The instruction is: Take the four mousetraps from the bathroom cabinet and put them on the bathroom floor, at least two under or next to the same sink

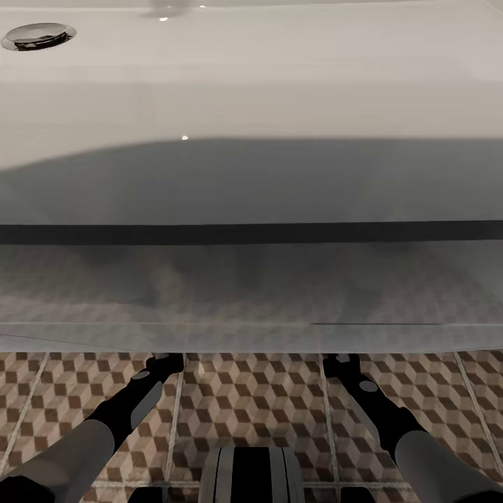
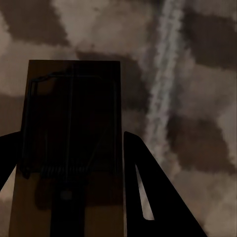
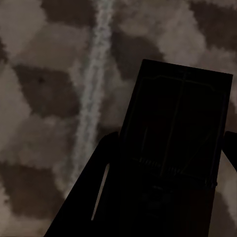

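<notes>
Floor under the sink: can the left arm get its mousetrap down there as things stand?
Probably yes. The left gripper holds a mousetrap over open patterned floor, with nothing between them. In the head view that arm already reaches beneath the sink edge.

Bathroom, white sink (image 1: 251,77), cube-patterned tiled floor (image 1: 251,398)

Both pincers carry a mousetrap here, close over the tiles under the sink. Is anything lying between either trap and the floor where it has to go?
Nothing visible does. Under the left mousetrap and the right mousetrap the wrist views show bare bathroom floor with a grout line. In the head view both arms reach beneath the sink.
</notes>
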Motion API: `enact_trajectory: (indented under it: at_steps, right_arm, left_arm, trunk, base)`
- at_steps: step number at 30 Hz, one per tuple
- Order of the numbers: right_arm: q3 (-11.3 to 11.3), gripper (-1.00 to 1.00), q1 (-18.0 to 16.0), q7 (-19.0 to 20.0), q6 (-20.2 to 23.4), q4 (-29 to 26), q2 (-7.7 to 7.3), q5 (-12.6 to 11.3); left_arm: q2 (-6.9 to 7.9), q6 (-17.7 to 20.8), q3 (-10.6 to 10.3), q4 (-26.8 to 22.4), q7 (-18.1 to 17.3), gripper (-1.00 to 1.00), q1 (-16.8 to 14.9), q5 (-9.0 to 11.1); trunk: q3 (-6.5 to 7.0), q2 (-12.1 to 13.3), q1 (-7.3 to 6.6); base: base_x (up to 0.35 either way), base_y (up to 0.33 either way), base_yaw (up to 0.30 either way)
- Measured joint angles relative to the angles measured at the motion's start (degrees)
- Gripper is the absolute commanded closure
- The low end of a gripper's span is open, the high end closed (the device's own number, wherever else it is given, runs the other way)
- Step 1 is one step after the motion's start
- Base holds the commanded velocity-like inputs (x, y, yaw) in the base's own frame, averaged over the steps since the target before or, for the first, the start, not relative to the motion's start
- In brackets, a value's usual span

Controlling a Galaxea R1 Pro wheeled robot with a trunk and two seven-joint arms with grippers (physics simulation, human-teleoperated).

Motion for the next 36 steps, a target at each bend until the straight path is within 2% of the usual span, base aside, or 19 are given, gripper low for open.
enact_trajectory:
  at_steps: [36]
  right_arm:
    - [0.0, 1.0, -0.2, -0.1, 0.1, -0.3, 0.0, 0.1]
  left_arm:
    - [-0.02, 0.1, 0.0, 0.0, 0.0, 1.0, 0.0, 0.0]
  trunk:
    - [0.0, 0.0, 0.0]
  base:
    - [0.0, 0.0, 0.0]
